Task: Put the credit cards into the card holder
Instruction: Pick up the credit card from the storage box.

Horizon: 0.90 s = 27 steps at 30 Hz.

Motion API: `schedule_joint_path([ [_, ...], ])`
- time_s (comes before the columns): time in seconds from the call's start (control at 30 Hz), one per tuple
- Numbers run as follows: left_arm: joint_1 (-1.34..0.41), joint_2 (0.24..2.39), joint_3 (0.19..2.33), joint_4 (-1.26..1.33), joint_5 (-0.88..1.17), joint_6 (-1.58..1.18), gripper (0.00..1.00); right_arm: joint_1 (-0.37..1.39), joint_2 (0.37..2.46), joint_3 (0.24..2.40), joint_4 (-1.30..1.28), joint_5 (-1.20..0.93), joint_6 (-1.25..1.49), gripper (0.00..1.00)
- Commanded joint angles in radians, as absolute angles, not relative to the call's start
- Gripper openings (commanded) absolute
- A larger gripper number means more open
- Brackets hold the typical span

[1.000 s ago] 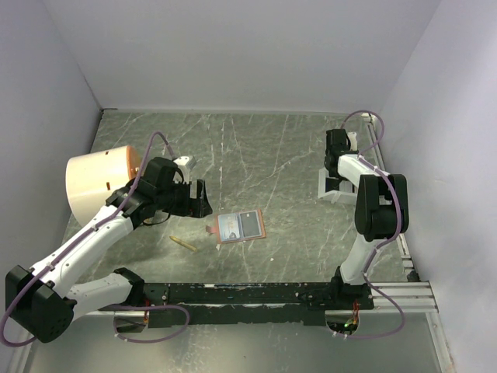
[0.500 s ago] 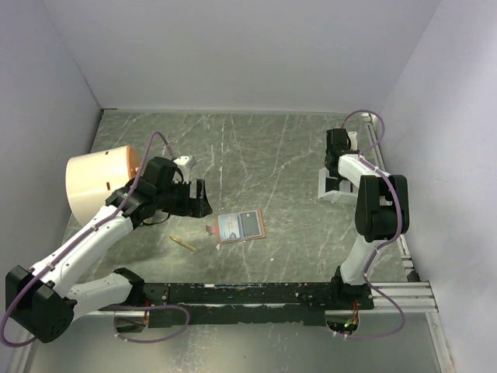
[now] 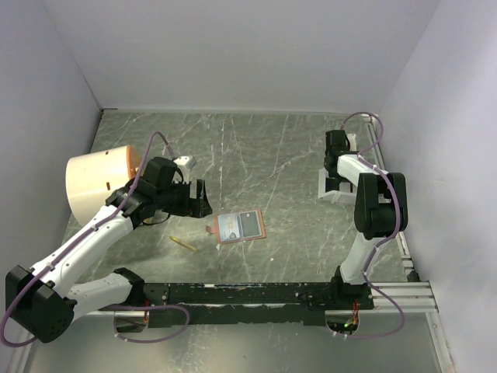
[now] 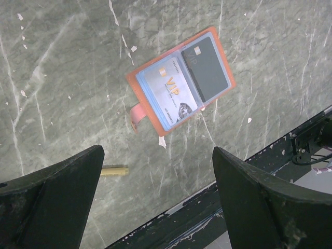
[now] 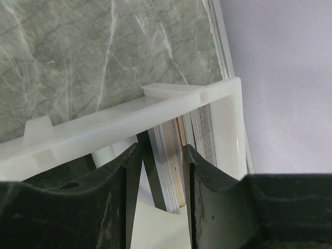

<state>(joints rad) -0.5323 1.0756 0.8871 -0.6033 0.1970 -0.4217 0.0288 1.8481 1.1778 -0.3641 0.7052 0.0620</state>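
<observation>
The orange card holder (image 3: 241, 227) (image 4: 181, 78) lies open flat on the marble table, its snap tab toward the left. It holds a pale blue credit card (image 4: 167, 93) and a dark grey one (image 4: 206, 71). My left gripper (image 3: 200, 200) (image 4: 156, 155) hovers just left of the holder, open and empty. At the far right, my right gripper (image 3: 335, 177) (image 5: 162, 150) reaches down into the white tray (image 3: 330, 193) (image 5: 129, 119). Its fingers straddle part of an upright stack of credit cards (image 5: 174, 171), with a slim gap showing at the left finger.
A big cream cylinder (image 3: 97, 183) lies on its side at the left, behind my left arm. A small yellowish stick (image 3: 183, 243) (image 4: 114, 170) lies on the table left of the holder. The black base rail (image 3: 256, 294) runs along the near edge, and walls enclose the table.
The right gripper's fingers have spread apart a little around the cards in the tray. The left arm and the card holder have not moved.
</observation>
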Motion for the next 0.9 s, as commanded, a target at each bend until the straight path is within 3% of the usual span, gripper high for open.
schedule_joint_path([
  [0.0, -0.524, 1.075, 0.885, -0.592, 0.225, -0.404, 0.97, 0.016, 1.864, 1.187, -0.356, 0.728, 0.059, 0.38],
  [0.87, -0.515, 1.074, 0.884, -0.589, 0.237, -0.402, 0.97, 0.008, 1.796, 1.169, -0.318, 0.766, 0.042, 0.14],
])
